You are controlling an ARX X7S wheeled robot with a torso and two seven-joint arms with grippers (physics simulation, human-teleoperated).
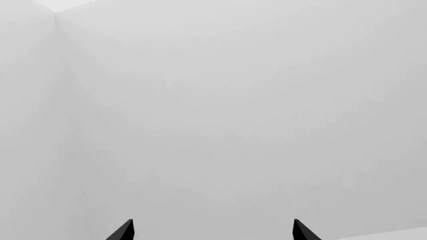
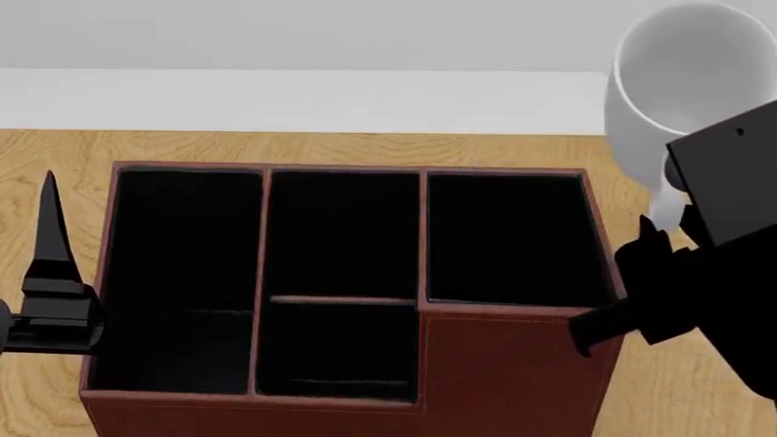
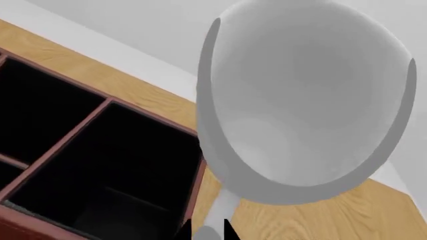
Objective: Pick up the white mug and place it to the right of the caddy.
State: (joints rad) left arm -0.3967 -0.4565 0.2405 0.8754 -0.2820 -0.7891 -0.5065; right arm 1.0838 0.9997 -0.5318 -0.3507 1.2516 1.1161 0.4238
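Observation:
The white mug (image 2: 686,77) hangs in the air past the caddy's far right corner, tilted so its mouth faces the head camera. My right gripper (image 3: 208,231) is shut on the mug's (image 3: 300,100) loop handle, and its black body (image 2: 698,291) sits just right of the caddy. The caddy (image 2: 510,373) is a reddish-brown box with several black-lined compartments in the middle of the head view; its right compartments (image 3: 100,165) also show in the right wrist view. My left gripper (image 1: 213,232) stands open with nothing between its fingers, held upright at the caddy's left side (image 2: 49,264).
The wooden table (image 2: 61,150) runs under the caddy to a white wall behind. A strip of bare wood (image 2: 680,391) shows to the right of the caddy, partly covered by my right arm. The left wrist view holds only white wall.

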